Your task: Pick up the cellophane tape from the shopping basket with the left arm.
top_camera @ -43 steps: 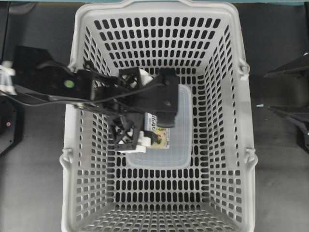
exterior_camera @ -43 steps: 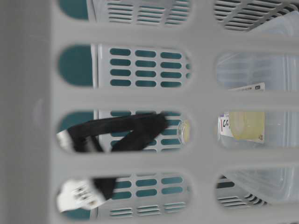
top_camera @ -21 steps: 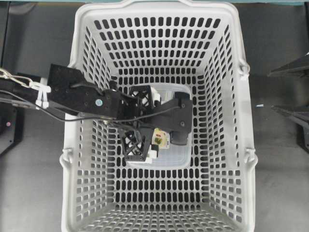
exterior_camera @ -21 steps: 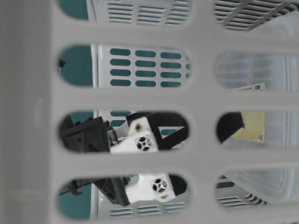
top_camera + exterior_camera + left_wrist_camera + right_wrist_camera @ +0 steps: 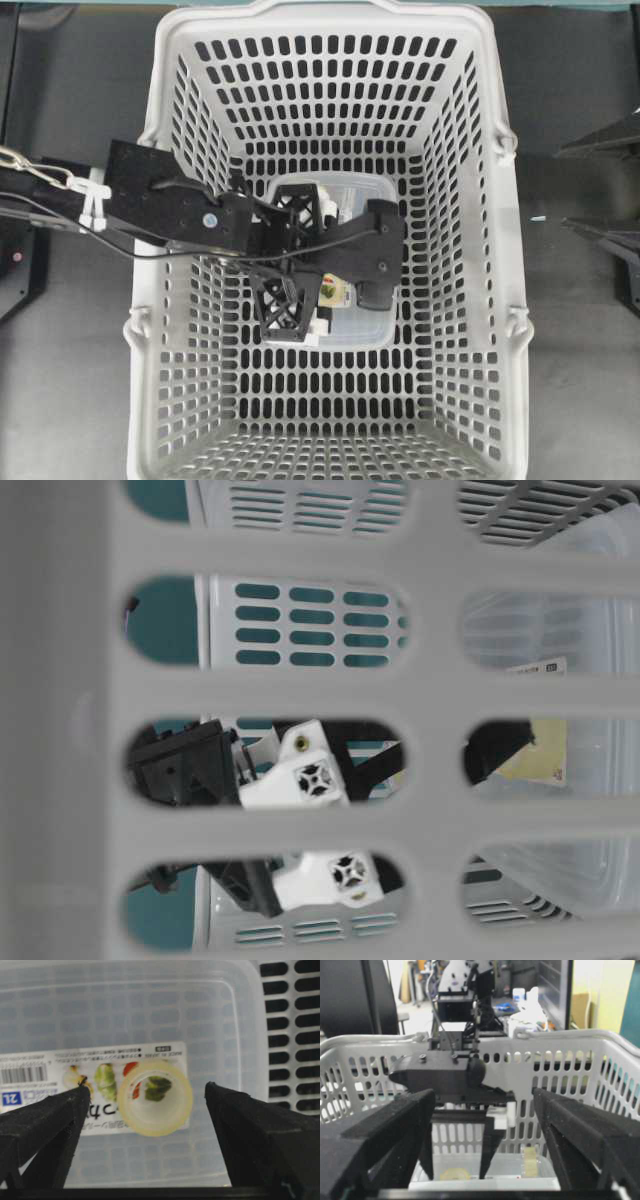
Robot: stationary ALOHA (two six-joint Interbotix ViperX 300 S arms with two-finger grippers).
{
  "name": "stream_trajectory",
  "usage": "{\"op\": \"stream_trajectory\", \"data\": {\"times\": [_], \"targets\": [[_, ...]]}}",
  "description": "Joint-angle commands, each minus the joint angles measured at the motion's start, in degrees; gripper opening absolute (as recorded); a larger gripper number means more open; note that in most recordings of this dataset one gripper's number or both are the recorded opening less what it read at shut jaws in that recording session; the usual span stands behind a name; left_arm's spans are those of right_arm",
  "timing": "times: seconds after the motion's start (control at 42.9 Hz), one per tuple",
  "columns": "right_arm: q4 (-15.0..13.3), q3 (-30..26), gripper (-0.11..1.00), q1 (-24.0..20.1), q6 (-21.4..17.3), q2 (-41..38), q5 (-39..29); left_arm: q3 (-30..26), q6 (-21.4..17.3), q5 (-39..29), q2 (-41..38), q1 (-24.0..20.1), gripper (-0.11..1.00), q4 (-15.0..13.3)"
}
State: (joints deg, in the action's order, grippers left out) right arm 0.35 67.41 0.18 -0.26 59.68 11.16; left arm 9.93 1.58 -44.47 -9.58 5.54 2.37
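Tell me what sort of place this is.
Likely a robotics lab's tabletop test cell: two black arms flank a dark table holding a shopping basket, and the right wrist view shows cluttered equipment behind.

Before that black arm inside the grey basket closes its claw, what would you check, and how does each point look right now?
1. Left gripper open: ok, its black fingers stand apart.
2. Small pale-yellow translucent tape roll between the fingers: ok, roughly centred.
3. Roll free of the fingers: ok, gaps on both sides.
4. Roll lies on the big clear rectangular box, inside the light-grey slotted basket: ok.
5. Fingertips low enough to grip: cannot tell.
6. Right gripper clear of the basket: ok, outside and open.
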Motion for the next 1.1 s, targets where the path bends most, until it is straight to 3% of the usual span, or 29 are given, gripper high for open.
{"op": "stream_trajectory", "data": {"times": [0.0, 0.303, 0.467, 0.723, 1.073], "targets": [[0.09, -0.44, 0.77, 0.18, 0.09, -0.35, 0.26, -0.88, 0.0, 0.18, -0.18, 0.44, 0.9, 0.18], [0.09, -0.44, 0.77, 0.18, 0.09, -0.35, 0.26, -0.53, -0.18, 0.18, -0.97, -0.44, 0.85, 0.18], [0.09, -0.44, 0.77, 0.18, 0.09, -0.35, 0.26, -0.88, -0.26, 0.0, -0.62, -0.35, 0.5, 0.18], [0.09, -0.44, 0.77, 0.18, 0.09, -0.35, 0.35, -5.98, -0.26, -4.04, 2.9, -0.44, 0.5, 0.18], [0.09, -0.44, 0.77, 0.18, 0.0, -0.35, 0.35, -20.3, -0.09, -22.5, 5.36, -0.09, 0.5, 0.18]]}}
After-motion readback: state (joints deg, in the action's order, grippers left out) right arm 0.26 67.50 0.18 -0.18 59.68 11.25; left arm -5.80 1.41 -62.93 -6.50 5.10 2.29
